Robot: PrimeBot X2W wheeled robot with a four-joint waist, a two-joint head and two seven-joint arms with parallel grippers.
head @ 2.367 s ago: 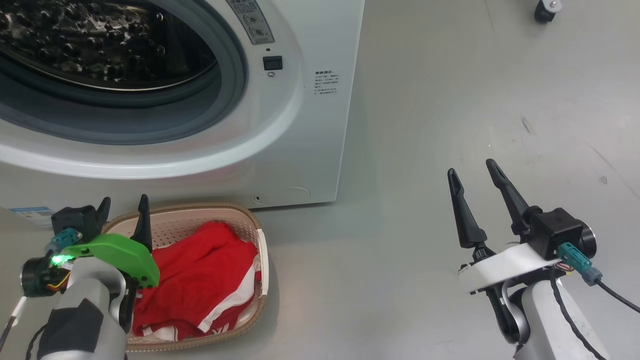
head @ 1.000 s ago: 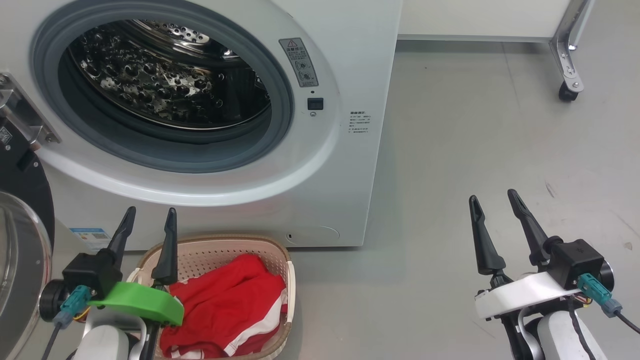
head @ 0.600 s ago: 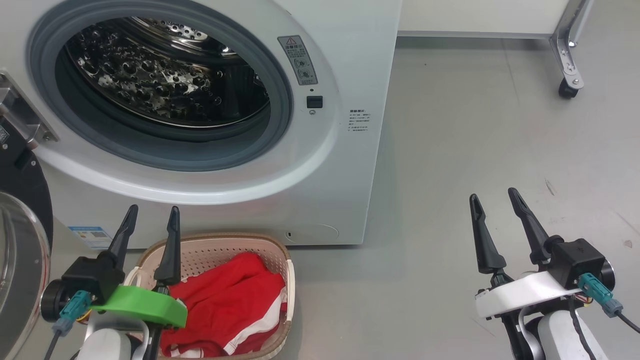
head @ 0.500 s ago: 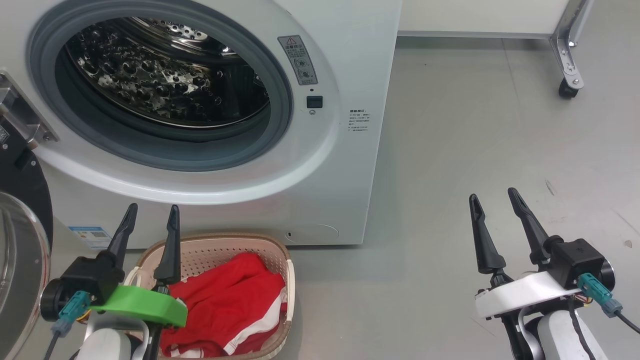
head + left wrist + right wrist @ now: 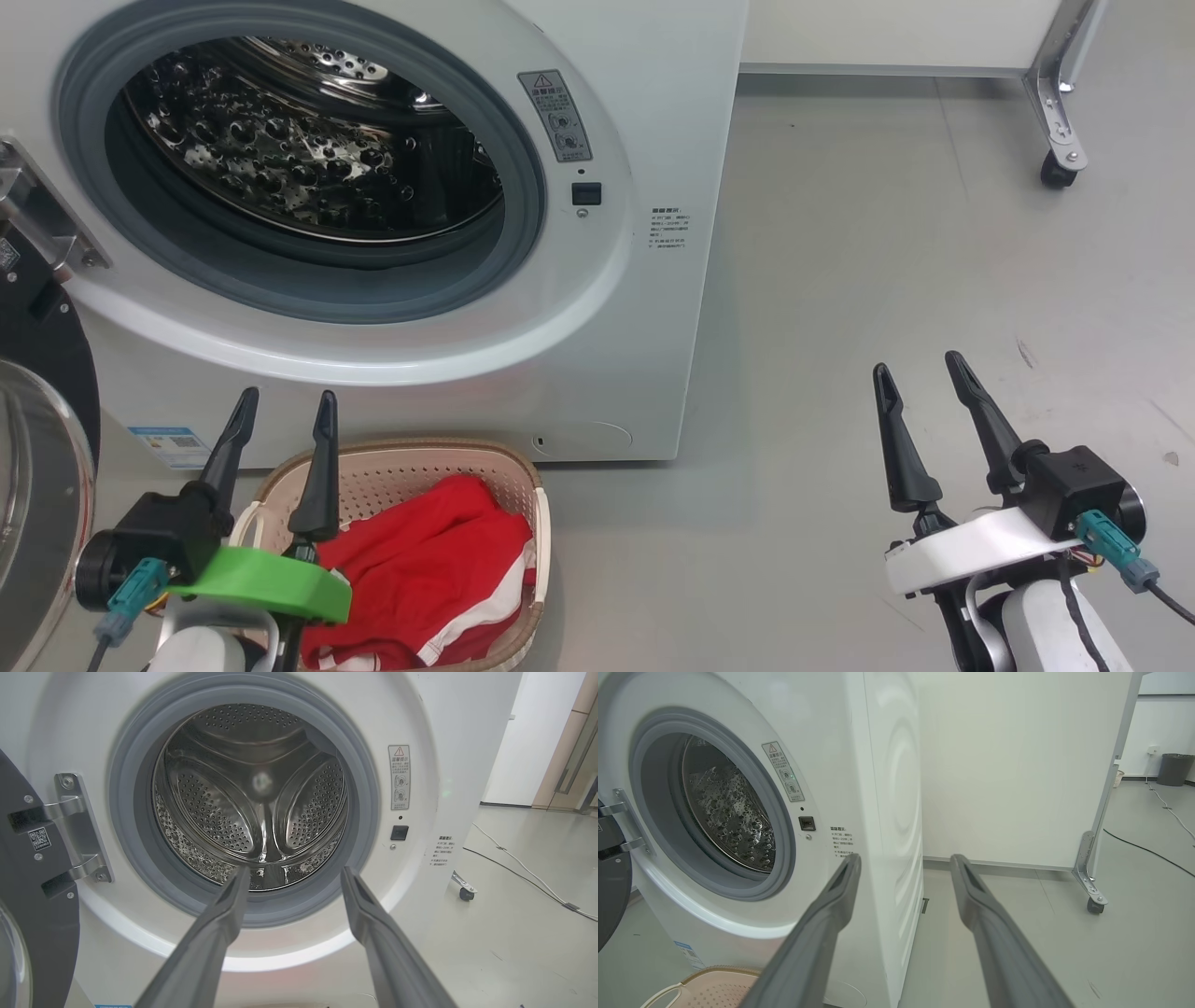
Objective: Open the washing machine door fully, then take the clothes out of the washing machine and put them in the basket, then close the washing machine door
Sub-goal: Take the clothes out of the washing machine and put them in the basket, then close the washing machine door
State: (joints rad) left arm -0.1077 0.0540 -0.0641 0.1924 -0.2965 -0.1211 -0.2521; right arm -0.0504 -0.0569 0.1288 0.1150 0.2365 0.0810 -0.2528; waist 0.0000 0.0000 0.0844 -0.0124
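The white washing machine (image 5: pixel 644 112) stands with its drum (image 5: pixel 252 807) bare inside; no cloth shows in it. Its black-rimmed door (image 5: pixel 37 411) hangs swung out at the far left, also the door (image 5: pixel 28 896) edge on its hinge. Red clothes (image 5: pixel 420 579) with white stripe trim lie in the cream basket (image 5: pixel 448 455) on the floor below the opening. My left gripper (image 5: pixel 285 411) is open above the basket's left end, holding nothing. My right gripper (image 5: pixel 915 371) is open over bare floor at the right, apart from everything.
A metal frame leg on a caster wheel (image 5: pixel 1055 173) stands at the back right beside a white wall panel. A cable (image 5: pixel 514 868) runs across the grey floor right of the machine. A dark bin (image 5: pixel 1174 769) is far off.
The head camera rose, bringing the whole drum opening and the door into view. My left gripper lifted off the clothes in the basket and now points level at the washing machine, open. The right gripper has kept its place.
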